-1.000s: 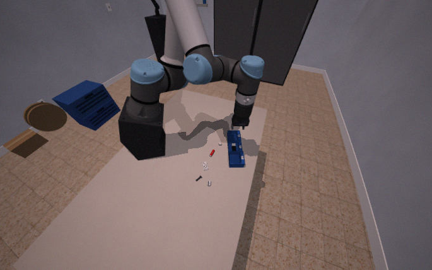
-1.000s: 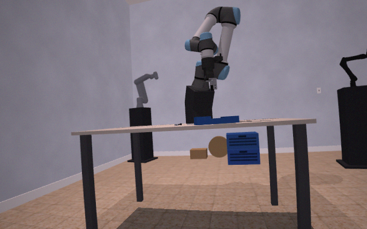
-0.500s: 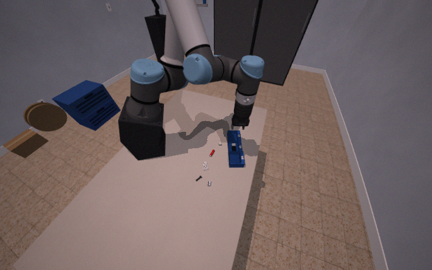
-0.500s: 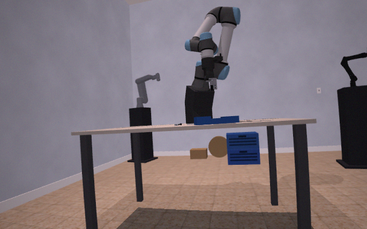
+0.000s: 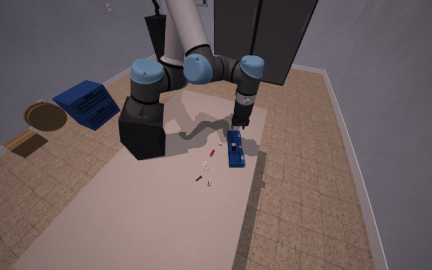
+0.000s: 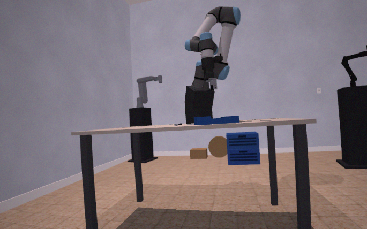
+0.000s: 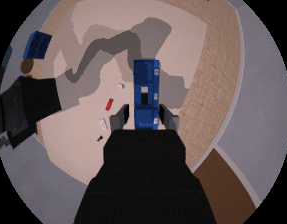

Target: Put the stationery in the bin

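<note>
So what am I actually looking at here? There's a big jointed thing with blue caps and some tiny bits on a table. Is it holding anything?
The jointed thing is a robot arm standing on a dark pedestal beside a table. One picture looks down from above, one looks from across the room, and the round one comes from a camera on the arm's wrist. At the arm's tip is a two-finger gripper, open and holding nothing, high above the table. Below it lies a long blue bin. Beside the bin lie a few small things: a red one, a white spotted one, a dark one and a pale one, too small to name.
</note>
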You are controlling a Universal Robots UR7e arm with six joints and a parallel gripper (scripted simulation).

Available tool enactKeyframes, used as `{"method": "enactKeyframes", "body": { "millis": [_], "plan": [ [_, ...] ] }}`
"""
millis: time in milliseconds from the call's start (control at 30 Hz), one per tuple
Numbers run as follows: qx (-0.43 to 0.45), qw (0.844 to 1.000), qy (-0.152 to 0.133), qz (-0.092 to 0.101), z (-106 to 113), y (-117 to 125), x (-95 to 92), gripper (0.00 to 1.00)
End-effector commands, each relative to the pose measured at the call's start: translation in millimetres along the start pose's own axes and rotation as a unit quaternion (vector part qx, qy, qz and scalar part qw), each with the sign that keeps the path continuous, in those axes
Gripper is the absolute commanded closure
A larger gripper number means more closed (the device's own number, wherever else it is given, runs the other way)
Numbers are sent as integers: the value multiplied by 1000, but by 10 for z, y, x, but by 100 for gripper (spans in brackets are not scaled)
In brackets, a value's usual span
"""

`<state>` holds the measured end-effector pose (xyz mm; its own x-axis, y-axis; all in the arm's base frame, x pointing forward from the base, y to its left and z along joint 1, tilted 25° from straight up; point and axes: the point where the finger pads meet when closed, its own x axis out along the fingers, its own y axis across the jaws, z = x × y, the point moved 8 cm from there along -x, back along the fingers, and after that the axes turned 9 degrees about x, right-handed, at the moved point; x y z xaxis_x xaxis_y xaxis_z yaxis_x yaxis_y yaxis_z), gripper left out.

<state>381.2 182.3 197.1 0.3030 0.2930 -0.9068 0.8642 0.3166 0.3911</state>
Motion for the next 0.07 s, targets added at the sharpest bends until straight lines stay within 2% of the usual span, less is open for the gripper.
{"method": "enactKeyframes", "body": {
  "millis": [0,33],
  "plan": [
    [0,1000,0,1,1,9,-11,0],
    [0,1000,0,1,1,9,-11,0]
  ]
}}
